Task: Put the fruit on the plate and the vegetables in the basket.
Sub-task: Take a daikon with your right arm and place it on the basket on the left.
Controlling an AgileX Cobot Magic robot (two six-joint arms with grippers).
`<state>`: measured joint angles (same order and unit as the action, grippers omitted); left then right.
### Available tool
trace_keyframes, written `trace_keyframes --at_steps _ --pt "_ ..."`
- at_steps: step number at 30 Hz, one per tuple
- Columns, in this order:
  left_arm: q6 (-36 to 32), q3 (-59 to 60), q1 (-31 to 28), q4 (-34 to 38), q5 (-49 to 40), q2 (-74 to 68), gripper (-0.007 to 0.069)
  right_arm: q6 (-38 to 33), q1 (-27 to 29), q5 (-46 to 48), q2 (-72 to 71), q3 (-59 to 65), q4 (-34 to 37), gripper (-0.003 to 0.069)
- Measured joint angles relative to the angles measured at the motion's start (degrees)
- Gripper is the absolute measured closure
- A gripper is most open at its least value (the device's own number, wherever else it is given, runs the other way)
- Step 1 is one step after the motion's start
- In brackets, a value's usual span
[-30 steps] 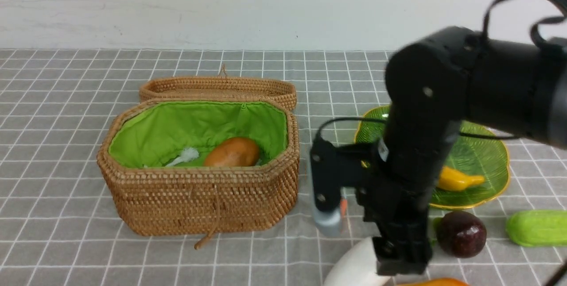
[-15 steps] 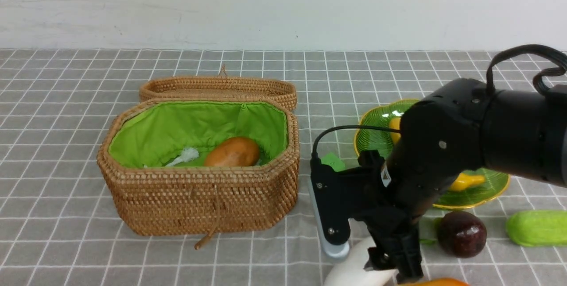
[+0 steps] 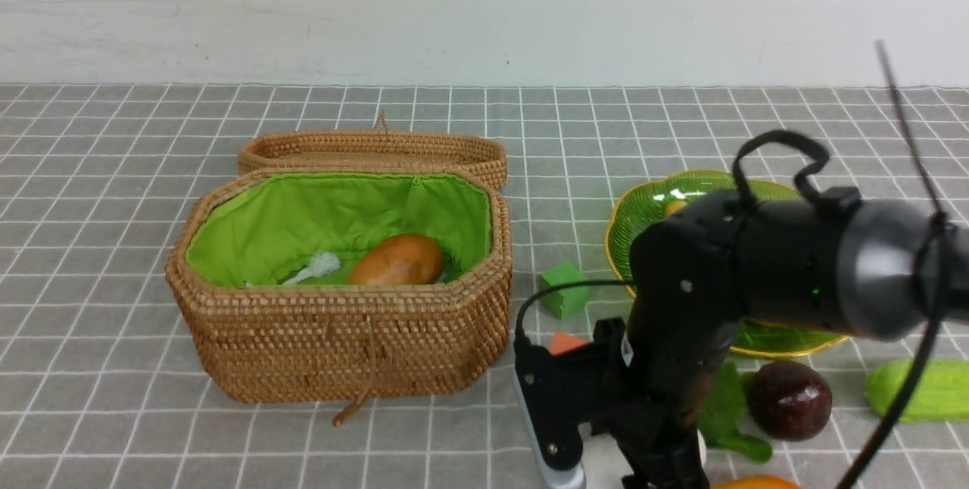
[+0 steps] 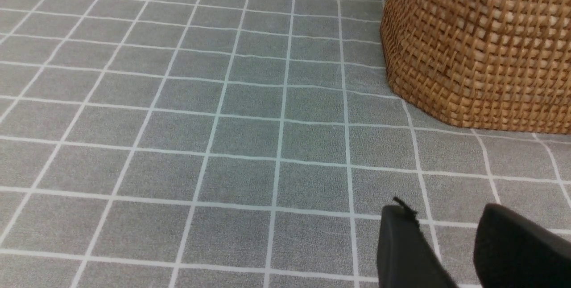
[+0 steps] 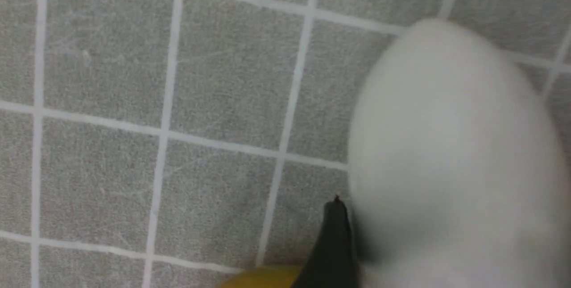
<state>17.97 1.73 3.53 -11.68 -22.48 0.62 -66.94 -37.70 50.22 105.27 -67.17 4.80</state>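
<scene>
- Front view: a grey cloth (image 3: 113, 247) with a white grid lies under everything, with a white wall (image 3: 484, 4) behind it
- The octagonal woven rattan basket (image 3: 341, 353) with green lining stands open at left; an orange-brown potato (image 3: 397, 260) lies inside
- The ribbed green glass plate (image 3: 643, 213) with gold rim stands at right behind the black right arm (image 3: 757, 269); a glossy maroon round fruit (image 3: 789, 400) and a light green ridged gourd (image 3: 920, 390) lie on the cloth before it
- The right gripper (image 3: 660, 474) is low at the near edge
- Left wrist view: the left gripper (image 4: 444, 216) is over bare cloth near the basket wall, fingers (image 4: 401, 252) partly apart, holding nothing
- Right wrist view: a smooth white radish (image 5: 450, 167), blurred, lies on the cloth; one black finger (image 5: 334, 243) is just beside it, near an orange-yellow mango-like fruit (image 5: 263, 279); the jaws stand wide, the second finger out of view
</scene>
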Motion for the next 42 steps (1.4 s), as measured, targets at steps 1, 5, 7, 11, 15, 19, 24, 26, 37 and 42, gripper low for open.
trace_keyframes --at_steps 1,5,7,11,15,19,24,26,37,42 --pt "0.0 0.0 0.0 0.0 0.0 0.0 0.0387 0.3 0.0 0.1 0.4 0.0 -0.2 0.0069" --pt "0.0 0.0 0.0 0.0 0.0 0.0 0.0387 2.3 0.0 0.2 0.9 0.0 -0.6 0.0106" --pt "0.0 0.0 0.0 0.0 0.0 0.0 0.0387 3.5 0.0 1.2 0.9 -0.4 -0.6 0.0151" --pt "0.0 0.0 0.0 0.0 0.0 0.0 0.0387 5.6 0.0 4.7 -0.3 -4.2 -0.4 0.0150" --pt "0.0 0.0 0.0 0.0 0.0 0.0 0.0387 6.3 0.0 8.0 -2.7 -11.7 5.7 0.0150" --pt "0.0 0.0 0.0 0.0 0.0 0.0 0.0386 6.2 0.0 7.0 -4.9 -23.3 21.9 0.0150" --pt "0.0 0.0 0.0 0.0 0.0 0.0 0.0386 2.1 0.0 -7.1 -5.0 -31.6 36.7 0.0150" --pt "0.0 0.0 0.0 0.0 0.0 0.0 0.0386 -0.9 0.0 -17.8 -4.0 -32.3 43.2 0.0150" --pt "0.0 0.0 0.0 0.0 0.0 0.0 0.0386 -3.3 -1.0 -34.4 10.4 -32.1 53.5 0.0150" --pt "0.0 0.0 0.0 0.0 0.0 0.0 0.0386 -3.0 -2.2 -34.1 10.5 -32.1 54.4 0.0150"
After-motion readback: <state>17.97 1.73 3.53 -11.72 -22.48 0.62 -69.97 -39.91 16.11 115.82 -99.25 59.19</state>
